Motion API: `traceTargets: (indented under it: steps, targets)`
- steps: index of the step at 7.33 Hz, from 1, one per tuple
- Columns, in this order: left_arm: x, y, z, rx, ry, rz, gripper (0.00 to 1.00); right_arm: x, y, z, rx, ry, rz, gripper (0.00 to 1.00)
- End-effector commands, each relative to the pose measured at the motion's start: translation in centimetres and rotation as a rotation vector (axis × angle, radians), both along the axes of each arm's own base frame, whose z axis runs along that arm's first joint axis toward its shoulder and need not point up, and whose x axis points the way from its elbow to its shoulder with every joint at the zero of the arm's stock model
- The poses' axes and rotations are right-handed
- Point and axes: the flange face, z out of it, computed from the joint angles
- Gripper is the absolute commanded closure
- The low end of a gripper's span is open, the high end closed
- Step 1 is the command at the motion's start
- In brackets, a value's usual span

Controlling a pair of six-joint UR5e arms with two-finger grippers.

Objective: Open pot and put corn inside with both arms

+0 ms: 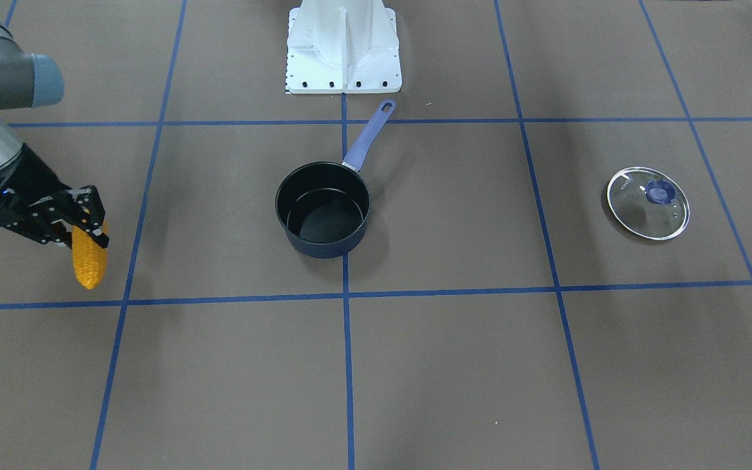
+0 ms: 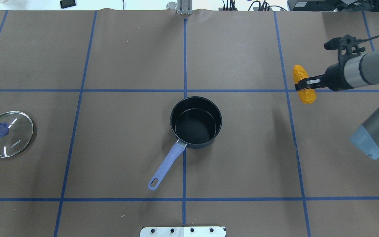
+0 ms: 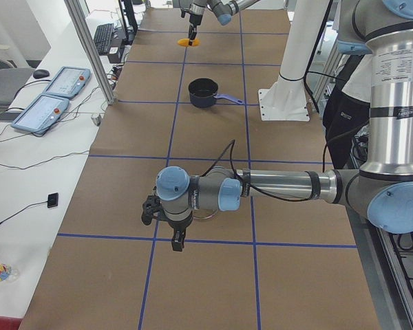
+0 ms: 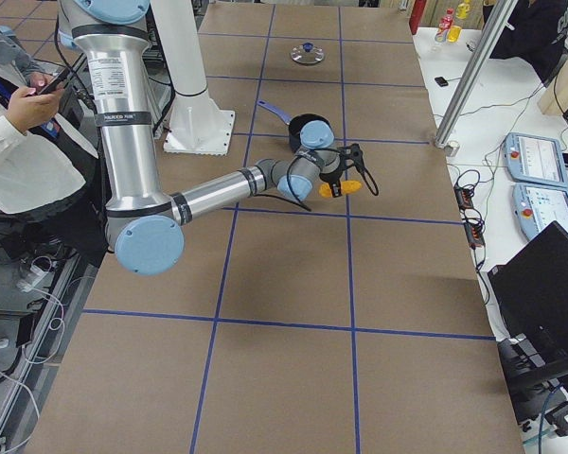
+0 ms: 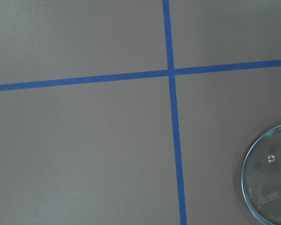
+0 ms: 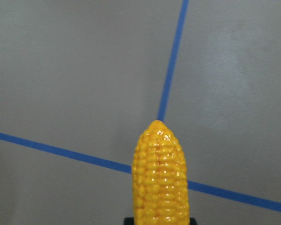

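The yellow-orange corn (image 1: 89, 264) is held across its middle by my right gripper (image 1: 92, 223), which is shut on it. It is far out on my right side, well away from the pot. It also shows in the overhead view (image 2: 307, 96), with the gripper (image 2: 304, 85), and in the right wrist view (image 6: 160, 178). The dark pot (image 1: 321, 248) (image 2: 172, 120) with a lavender handle stands open and empty at the table's centre. Its glass lid (image 1: 648, 203) (image 2: 8, 134) (image 5: 269, 180) lies flat far to my left. My left gripper (image 3: 175, 240) hangs near the lid, and I cannot tell its state.
The white base pedestal (image 1: 343, 46) stands behind the pot, and the pot's handle (image 2: 166, 164) points toward it. Blue tape lines grid the brown table. A person (image 4: 19, 104) stands beside the robot. Teach pendants (image 3: 55, 96) lie on a side bench.
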Motion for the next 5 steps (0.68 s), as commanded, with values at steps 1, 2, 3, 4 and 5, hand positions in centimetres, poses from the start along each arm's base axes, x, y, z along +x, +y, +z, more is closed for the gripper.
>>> traceTargets:
  steps: [1, 2, 3, 4, 5]
  targets:
    - [0.1, 0.0, 0.0, 0.0, 0.0, 0.002, 0.01, -10.3, 4.3, -10.3, -0.101, -0.012, 0.08, 1.0]
    - [0.1, 0.0, 0.0, 0.0, 0.0, 0.002, 0.01, -15.6, 6.1, -15.3, -0.164, 0.036, 0.128, 1.0]
    - [0.0, -0.1, 0.1, -0.001, 0.0, 0.0, 0.01, -19.2, 8.0, -17.8, -0.159, 0.075, 0.146, 1.0]
    - [0.0, 0.0, 0.1, -0.003, 0.0, 0.0, 0.01, -21.3, 9.6, -18.6, -0.199, 0.071, 0.157, 1.0]
    - [0.1, 0.0, 0.1, -0.003, 0.001, 0.002, 0.01, -24.0, 10.4, -20.0, -0.26, 0.043, 0.174, 1.0]
